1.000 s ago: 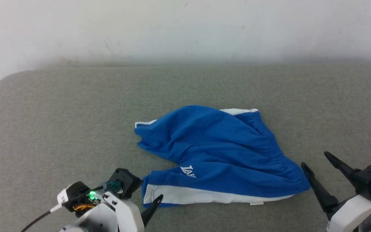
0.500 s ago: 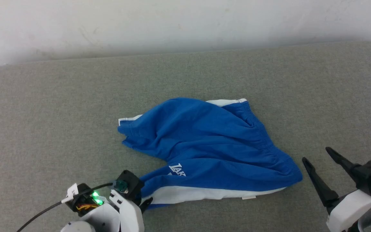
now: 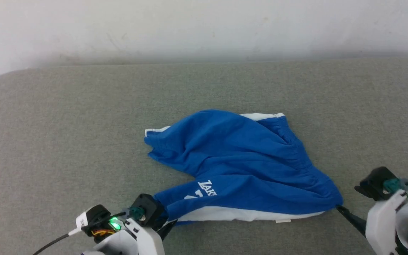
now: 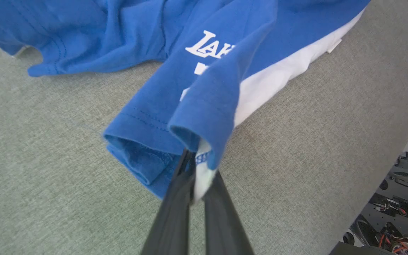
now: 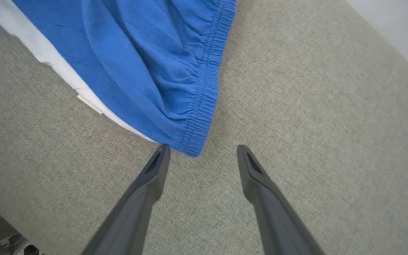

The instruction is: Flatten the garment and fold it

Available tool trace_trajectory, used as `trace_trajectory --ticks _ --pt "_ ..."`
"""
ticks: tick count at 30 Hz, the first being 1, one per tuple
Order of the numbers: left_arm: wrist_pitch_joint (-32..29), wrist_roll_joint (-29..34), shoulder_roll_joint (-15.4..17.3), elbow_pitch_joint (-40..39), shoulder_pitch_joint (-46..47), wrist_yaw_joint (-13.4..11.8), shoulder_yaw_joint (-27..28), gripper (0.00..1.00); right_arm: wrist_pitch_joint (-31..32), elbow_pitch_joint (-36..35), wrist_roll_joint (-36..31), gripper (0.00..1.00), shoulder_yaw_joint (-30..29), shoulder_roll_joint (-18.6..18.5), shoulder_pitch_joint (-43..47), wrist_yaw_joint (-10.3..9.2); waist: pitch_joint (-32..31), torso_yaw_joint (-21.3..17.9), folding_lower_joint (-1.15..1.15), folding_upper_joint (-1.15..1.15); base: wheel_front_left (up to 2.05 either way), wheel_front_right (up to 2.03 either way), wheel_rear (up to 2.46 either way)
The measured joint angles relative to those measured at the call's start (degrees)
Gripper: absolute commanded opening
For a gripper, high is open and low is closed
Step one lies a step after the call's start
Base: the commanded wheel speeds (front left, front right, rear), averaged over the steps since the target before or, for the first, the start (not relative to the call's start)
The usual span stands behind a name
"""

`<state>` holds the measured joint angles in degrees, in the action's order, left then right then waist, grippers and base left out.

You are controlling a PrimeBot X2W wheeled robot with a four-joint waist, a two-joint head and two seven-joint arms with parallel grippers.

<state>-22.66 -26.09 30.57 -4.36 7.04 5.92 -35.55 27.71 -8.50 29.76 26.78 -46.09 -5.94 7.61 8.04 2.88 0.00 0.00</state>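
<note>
Left wrist view: left tool (image 4: 195, 166) clenched on garment (image 4: 211, 95) edge. Right wrist view: right tool (image 5: 203, 148) open, at the waistband corner. Garment crumpled: flattening unfinished, fold pending.

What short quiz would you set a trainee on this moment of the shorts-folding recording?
1. True or false: the left gripper is shut on a hem corner of the shorts.
2. Choose one. The right gripper is:
A) shut on the white tag
B) open, its tips at the waistband corner
C) shut and empty, up by the wall
3. Short answer: what colour is the side stripe along the near edge of the shorts?

Key: 1 true; 2 B; 3 white.
</note>
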Motion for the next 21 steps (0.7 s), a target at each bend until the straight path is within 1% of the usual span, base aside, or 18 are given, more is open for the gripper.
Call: trace_trajectory --ticks 3,6,8,10,11,12,17,19,21 --pt "0.5 0.4 -0.5 0.0 0.0 0.0 -0.5 0.0 1.9 2.5 2.4 1.0 4.3 0.3 -4.5 -0.01 0.4 0.8 0.0 0.0 0.0 0.0 0.0" --pt "1.1 0.5 -1.2 0.5 0.1 0.0 -0.9 0.0 3.1 7.8 4.0 1.0 9.4 2.2 -8.1 0.0 1.1 1.4 0.0 0.0 0.0 0.0 0.0" --pt "1.5 0.5 -1.5 1.2 0.1 0.0 -1.2 0.0 4.1 11.6 4.9 1.0 14.0 3.1 -9.9 -0.01 1.5 1.8 0.0 0.0 0.0 0.0 0.0" --pt "1.7 0.4 -1.6 1.8 0.1 0.0 -1.6 0.0 3.2 14.5 7.3 1.0 15.8 4.5 -11.2 -0.09 1.8 2.3 0.0 0.0 0.0 0.0 0.0" --pt "2.0 0.4 -1.7 2.1 0.1 0.0 -1.7 0.0 2.3 15.6 7.9 0.48 16.6 4.6 -12.1 -0.08 1.9 2.5 -0.01 0.0 0.0 0.0 0.0" --pt "2.2 0.4 -1.9 2.4 0.1 0.0 -1.7 0.0 1.0 16.4 8.1 0.0 17.7 4.6 -13.0 -0.08 2.0 2.7 -0.01 0.0 0.0 0.0 0.0" --pt "3.6 -0.1 -1.9 3.3 0.0 0.0 -1.6 0.0 -6.5 18.5 8.6 0.0 20.7 4.2 -14.9 -0.07 1.1 2.7 0.0 0.0 0.0 0.0 0.0" --pt "4.6 -0.7 -1.8 3.0 -0.2 -0.1 -1.2 0.0 -9.2 17.8 8.5 0.0 21.5 3.2 -14.8 -0.07 0.5 2.6 0.0 0.0 0.0 0.0 0.0" --pt "6.2 -2.1 -2.0 1.5 -0.9 -0.9 0.5 0.0 -12.3 15.8 8.5 0.0 20.7 2.0 -14.5 -0.07 -0.3 2.4 0.0 0.0 0.0 0.0 0.0"
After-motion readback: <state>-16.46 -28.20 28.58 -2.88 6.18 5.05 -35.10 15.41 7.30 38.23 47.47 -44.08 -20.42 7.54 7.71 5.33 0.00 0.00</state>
